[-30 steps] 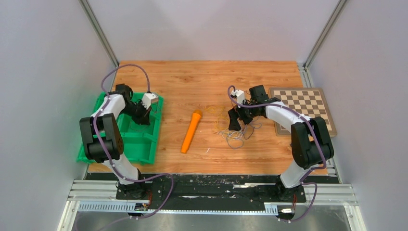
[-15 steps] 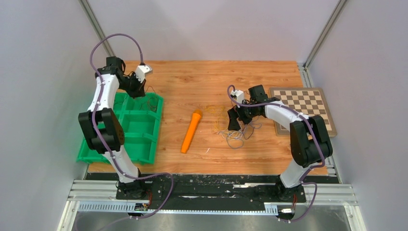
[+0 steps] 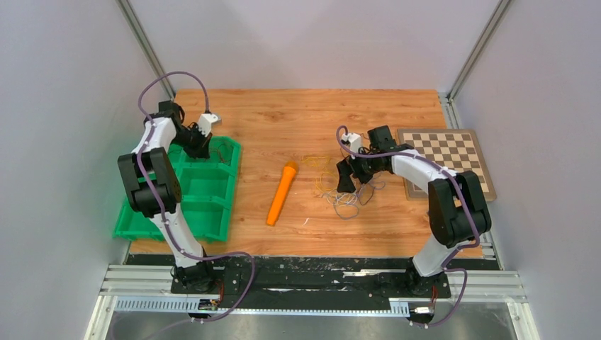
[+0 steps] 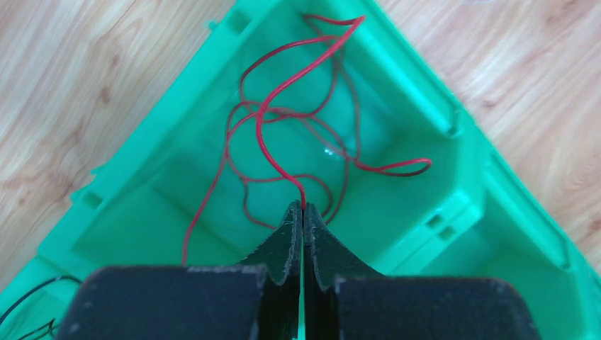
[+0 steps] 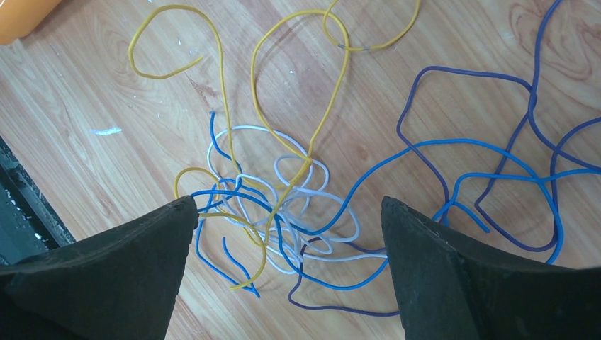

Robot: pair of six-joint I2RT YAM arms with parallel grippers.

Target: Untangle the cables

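My left gripper (image 4: 303,207) is shut on a thin red wire (image 4: 264,113). The wire hangs in loops into the far corner compartment of the green tray (image 4: 425,106). In the top view this gripper (image 3: 202,146) is over the tray's far right corner. My right gripper (image 5: 289,205) is open, with its jaws wide apart. It hovers low over a tangle of yellow (image 5: 333,85), white (image 5: 312,205), blue (image 5: 368,177) and purple (image 5: 425,127) wires on the wood. In the top view it (image 3: 345,185) sits over that tangle (image 3: 344,201).
An orange toy microphone lies on the wood between the tray (image 3: 205,209) and the tangle. A chessboard (image 3: 446,161) lies at the right edge behind my right arm. Grey walls close in both sides.
My left gripper rose out of the tray toward the back with the red wire, then came down a little over the tray's far corner. The right arm has not moved.
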